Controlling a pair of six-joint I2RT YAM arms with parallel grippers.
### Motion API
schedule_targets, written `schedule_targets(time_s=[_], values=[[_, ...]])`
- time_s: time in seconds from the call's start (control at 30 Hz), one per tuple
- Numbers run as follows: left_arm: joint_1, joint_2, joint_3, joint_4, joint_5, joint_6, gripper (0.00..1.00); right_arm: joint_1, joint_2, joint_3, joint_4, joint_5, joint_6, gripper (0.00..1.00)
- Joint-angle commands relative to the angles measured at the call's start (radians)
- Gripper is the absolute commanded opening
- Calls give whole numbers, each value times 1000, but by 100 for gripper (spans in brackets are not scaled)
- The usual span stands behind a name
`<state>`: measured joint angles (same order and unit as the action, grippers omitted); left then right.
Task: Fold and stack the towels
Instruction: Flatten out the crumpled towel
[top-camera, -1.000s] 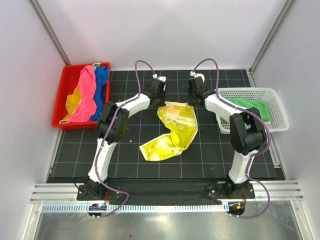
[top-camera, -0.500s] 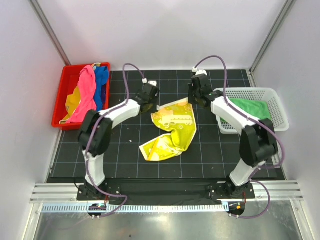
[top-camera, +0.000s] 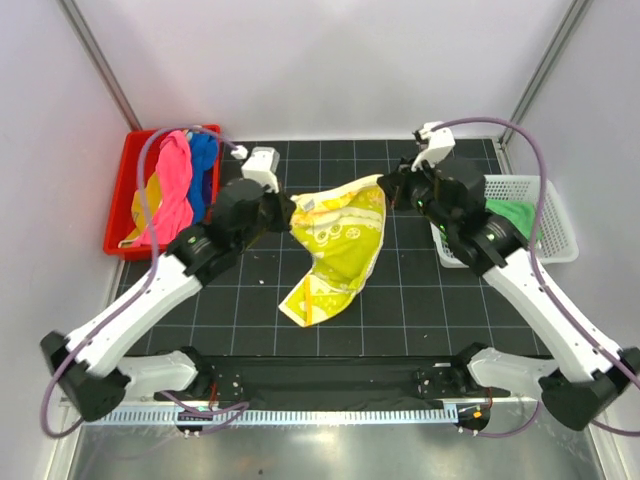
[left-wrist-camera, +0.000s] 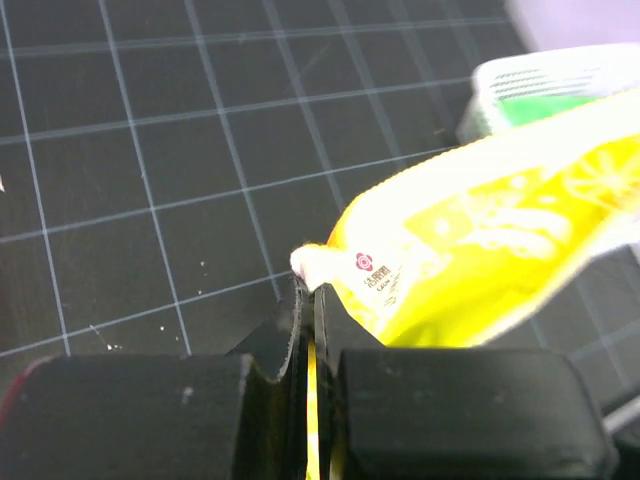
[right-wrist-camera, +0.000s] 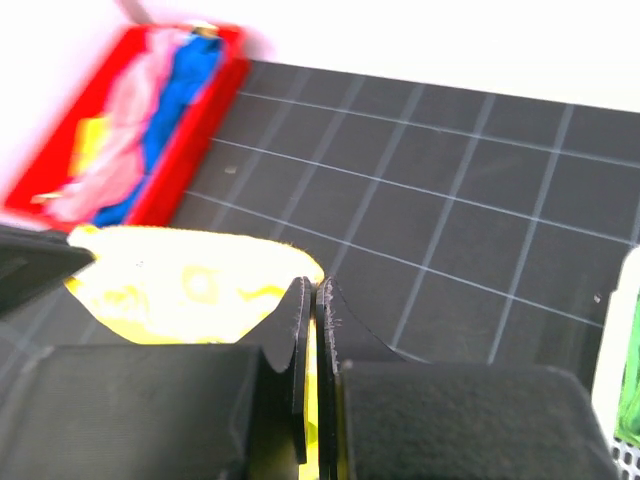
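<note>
A yellow printed towel (top-camera: 338, 240) hangs above the black mat, stretched between both grippers. My left gripper (top-camera: 291, 208) is shut on its left top corner (left-wrist-camera: 330, 268), near a small label. My right gripper (top-camera: 388, 187) is shut on the right top corner (right-wrist-camera: 290, 270). The towel's lower end (top-camera: 305, 300) trails down to the mat. Pink, blue and yellow towels (top-camera: 182, 185) lie heaped in the red bin (top-camera: 125, 195) at the back left. A green towel (top-camera: 515, 215) lies in the white mesh basket (top-camera: 556, 220) on the right.
The black grid mat (top-camera: 420, 300) covers the table between the bin and the basket. White walls and metal posts enclose the back and sides. A metal rail (top-camera: 330, 385) runs along the near edge by the arm bases.
Both arms have risen and spread apart, lifting the yellow towel's top edge off the mat. The left gripper stayed shut on its corner during this time.
</note>
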<state>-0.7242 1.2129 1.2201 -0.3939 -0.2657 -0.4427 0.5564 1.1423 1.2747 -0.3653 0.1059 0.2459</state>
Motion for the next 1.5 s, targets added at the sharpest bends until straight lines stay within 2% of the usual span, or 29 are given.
schedule_targets(time_s=[0.0,0.07,0.3,0.47,0.73,1.03,1.2,1.33,1.47], values=[[-21,-153,7,-66,20,51,0,10,-110,17,-15,-93,3,1],[-24,-234,38,-91,46,70,0,10,-140,40,-20,-146,15,1],[-26,-364,136,-120,173,122,0,10,-219,126,-47,-251,38,1],[-26,-407,177,-123,252,130,0,8,-246,195,-69,-330,50,1],[-26,-470,220,-126,299,113,0,10,-283,262,-96,-387,70,1],[-26,-460,260,-119,347,95,0,8,-282,313,-124,-422,76,1],[-24,-438,277,-126,312,70,0,10,-279,313,-120,-436,87,1],[-24,-406,239,-129,200,59,0,10,-277,258,-103,-399,78,1],[-20,-316,194,-111,77,78,0,10,-205,212,-87,-319,61,1]])
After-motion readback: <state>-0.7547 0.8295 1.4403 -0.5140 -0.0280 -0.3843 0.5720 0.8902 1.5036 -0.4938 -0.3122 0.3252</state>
